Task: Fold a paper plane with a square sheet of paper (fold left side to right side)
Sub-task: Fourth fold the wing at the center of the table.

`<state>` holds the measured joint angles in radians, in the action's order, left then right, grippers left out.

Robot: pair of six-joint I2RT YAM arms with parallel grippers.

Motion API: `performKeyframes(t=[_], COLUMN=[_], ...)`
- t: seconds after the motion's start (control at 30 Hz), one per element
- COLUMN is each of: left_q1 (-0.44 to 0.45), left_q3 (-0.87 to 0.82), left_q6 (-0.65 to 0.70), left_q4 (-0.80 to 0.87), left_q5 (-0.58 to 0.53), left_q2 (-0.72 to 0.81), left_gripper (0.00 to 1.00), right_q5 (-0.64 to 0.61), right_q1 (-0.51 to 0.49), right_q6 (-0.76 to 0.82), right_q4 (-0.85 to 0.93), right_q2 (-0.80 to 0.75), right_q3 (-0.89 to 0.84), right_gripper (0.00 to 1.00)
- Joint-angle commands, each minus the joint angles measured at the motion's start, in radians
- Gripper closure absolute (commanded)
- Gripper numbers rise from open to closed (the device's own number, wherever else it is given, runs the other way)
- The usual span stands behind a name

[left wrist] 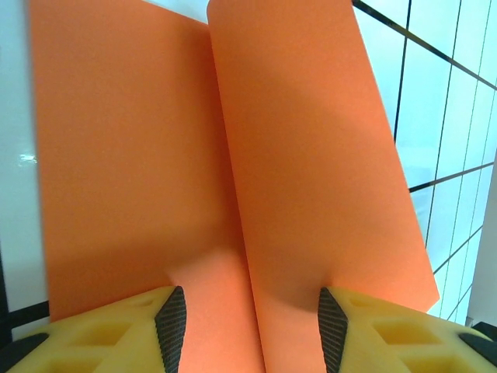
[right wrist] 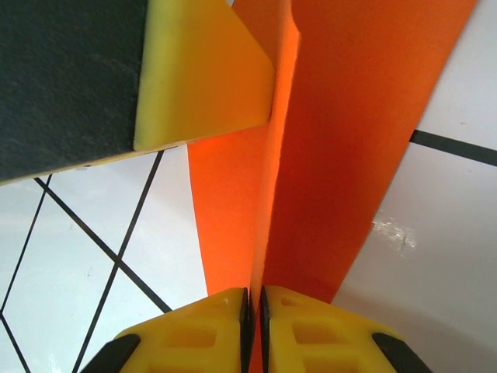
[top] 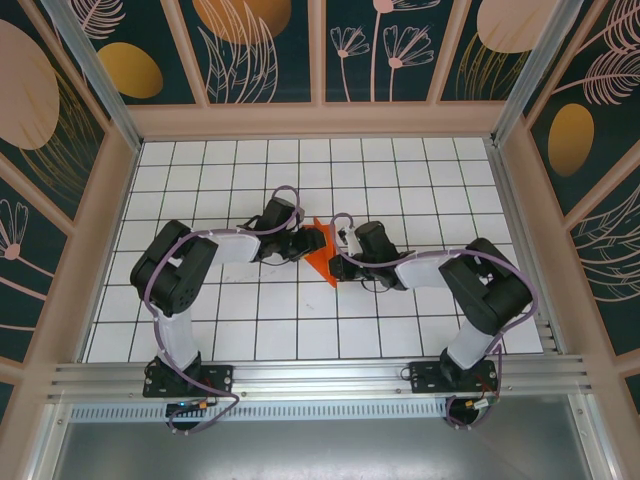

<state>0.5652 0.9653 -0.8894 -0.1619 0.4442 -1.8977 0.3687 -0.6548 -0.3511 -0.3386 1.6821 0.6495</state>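
Yellow fingers (right wrist: 194, 334) of the right pincer (right wrist: 255, 299) sit almost together, nipping the raised edge of the sheet of thin bright orange paper (right wrist: 349, 116). The left pincer (left wrist: 252, 322) stands half spread astride the sheet's upright fold, gripping nothing. From above, both arms reach low and inward over the white gridded table (top: 300, 320), wrists meeting mid-table with the partly folded sheet between them. The right wrist view adds a left finger (right wrist: 202, 70) touching the raised flap, a contact too small to tell from above.
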Motion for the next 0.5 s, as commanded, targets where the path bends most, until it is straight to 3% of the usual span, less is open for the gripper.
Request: performKeyframes(t=[0.0,0.27,0.47], left_q1=[0.008,0.009,0.008], left_q3=[0.029,0.038,0.034], left_q6=[0.037,0.055,0.059], left_q4=[0.056,0.103,0.113], left_q5=[-0.049,-0.091,-0.105], left_q2=[-0.058,-0.077,-0.077], left_gripper=[0.49,0.49,0.50], right_q5=[0.056,0.085,0.140], right_q1=[0.012,0.029,0.074], right_q6=[-0.010,-0.019,-0.024], right_q4=[-0.023,-0.026,-0.012], right_q2=[0.022,-0.011,-0.074], right_q3=[-0.001,-0.004,-0.005], right_gripper=[0.83,0.75,0.61])
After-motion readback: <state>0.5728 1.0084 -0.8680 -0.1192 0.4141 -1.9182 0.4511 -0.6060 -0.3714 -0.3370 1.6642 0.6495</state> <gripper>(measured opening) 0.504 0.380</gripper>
